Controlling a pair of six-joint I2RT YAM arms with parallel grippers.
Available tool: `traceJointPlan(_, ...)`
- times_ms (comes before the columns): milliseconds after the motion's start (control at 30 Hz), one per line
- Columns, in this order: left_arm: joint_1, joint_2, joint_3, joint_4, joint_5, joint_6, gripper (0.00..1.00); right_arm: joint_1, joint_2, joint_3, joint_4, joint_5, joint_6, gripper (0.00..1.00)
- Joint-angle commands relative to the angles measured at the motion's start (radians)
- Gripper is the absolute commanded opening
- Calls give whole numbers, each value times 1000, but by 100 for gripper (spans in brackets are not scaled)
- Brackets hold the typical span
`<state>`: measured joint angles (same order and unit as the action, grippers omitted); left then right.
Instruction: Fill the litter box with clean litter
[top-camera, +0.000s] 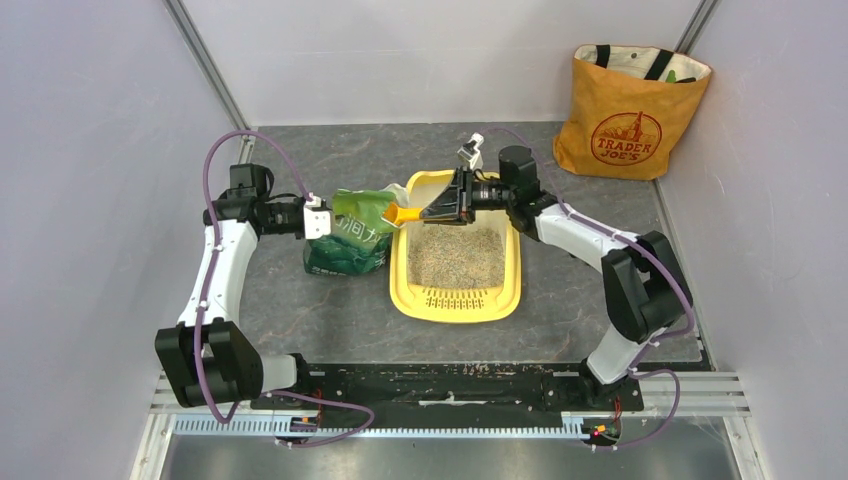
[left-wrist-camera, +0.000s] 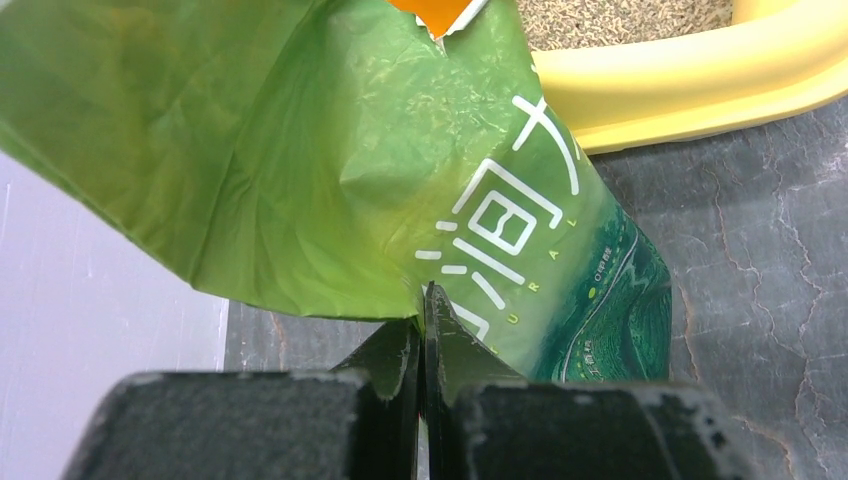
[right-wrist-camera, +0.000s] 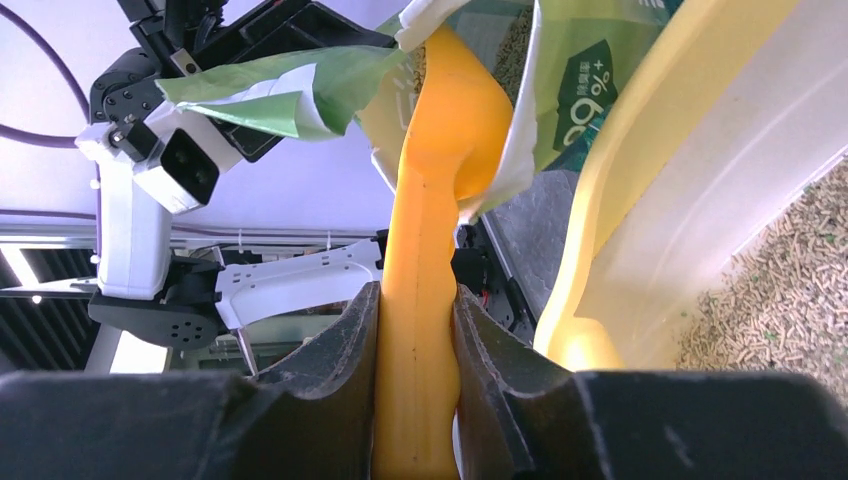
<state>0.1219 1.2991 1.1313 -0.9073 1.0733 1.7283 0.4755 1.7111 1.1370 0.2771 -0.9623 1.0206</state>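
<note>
Near the middle of the overhead frame sat the box (top-camera: 400, 272), with litter (top-camera: 458, 255) spread over most of its floor. Just left of it stood the green bag (top-camera: 350, 240). My left gripper (left-wrist-camera: 421, 300) was pinched fully together on a fold of the bag's film, holding the mouth up. My right gripper (right-wrist-camera: 415, 300) was clamped on the handle of the scoop (right-wrist-camera: 440, 150). The scoop's bowl was sunk into the bag's mouth at the upper middle of the right wrist frame, and I could not see whether it carried anything.

I judged the step to be scooping: the scoop was in the bag for a load. The box looked only partly filled, a thin layer with pale wall bare at its upper end.

The next move would call for lifting the scoop out level without snagging the torn edge. It would then go rightward over the yellow rim and tip above the litter. The left gripper would need to hold the mouth open and steady, since a slack bag could fold over the scoop or spill onto the table (top-camera: 300, 300).
</note>
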Motion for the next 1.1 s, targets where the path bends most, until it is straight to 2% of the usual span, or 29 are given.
traceJointPlan(0, -1, -25, 10, 65, 28, -9, 2, -28, -89, -46, 96, -41, 37, 0)
traceJointPlan(600, -19, -17, 39, 64, 40, -23, 2, -170, -201, -151, 29, -67, 61, 0)
traceJointPlan(900, -26, -13, 47, 65, 43, -31, 2, -277, -276, -156, -186, -130, -95, 0)
traceJointPlan(1067, -28, -9, 50, 65, 41, -32, 2, -353, -319, -130, -413, -159, -255, 0)
